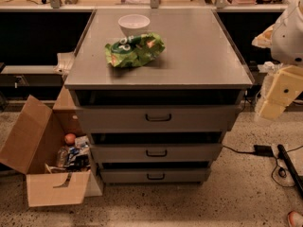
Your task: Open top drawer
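Note:
The grey metal cabinet [158, 74] stands in the middle of the view with three drawers stacked in its front. The top drawer [113, 119] is the widest and tallest, with a small black bar handle [158, 117] at its centre. A dark gap shows between its front and the cabinet top. My gripper [277, 98] hangs from the white arm [291, 32] at the right edge, higher than the cabinet top and to the right of the cabinet's corner, apart from the handle.
A white bowl [134, 22] and a green chip bag [135, 49] lie on the cabinet top. The two narrower drawers [156, 152] sit below. An open cardboard box [45, 167] with clutter stands at the lower left. Black cables [262, 150] lie on the floor at right.

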Controlling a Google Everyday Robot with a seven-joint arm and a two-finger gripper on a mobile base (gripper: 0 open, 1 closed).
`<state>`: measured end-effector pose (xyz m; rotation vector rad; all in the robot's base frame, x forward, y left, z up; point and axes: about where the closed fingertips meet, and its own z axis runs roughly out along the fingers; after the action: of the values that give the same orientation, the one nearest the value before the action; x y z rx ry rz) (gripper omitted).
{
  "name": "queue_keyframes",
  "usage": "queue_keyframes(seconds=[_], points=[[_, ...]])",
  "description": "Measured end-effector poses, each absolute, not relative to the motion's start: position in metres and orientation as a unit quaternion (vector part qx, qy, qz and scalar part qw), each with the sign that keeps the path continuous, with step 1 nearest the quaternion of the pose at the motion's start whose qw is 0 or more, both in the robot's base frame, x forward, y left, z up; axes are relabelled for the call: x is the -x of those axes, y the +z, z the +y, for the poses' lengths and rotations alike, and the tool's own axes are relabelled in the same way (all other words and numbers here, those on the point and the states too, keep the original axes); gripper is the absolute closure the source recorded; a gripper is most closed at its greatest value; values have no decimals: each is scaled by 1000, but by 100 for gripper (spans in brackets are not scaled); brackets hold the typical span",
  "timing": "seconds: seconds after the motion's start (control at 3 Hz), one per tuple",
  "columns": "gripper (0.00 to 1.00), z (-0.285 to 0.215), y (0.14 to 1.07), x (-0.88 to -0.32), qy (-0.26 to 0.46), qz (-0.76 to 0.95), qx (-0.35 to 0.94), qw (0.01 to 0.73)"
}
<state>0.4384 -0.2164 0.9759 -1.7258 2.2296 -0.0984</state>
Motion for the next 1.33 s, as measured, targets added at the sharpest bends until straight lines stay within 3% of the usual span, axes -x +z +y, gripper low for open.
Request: queue_keyframes(seconds=[0.67,1.33], points=[[0,-208,946,-449,-26,754,636,165],[0,-195,851,-469,7,713,685,147]])
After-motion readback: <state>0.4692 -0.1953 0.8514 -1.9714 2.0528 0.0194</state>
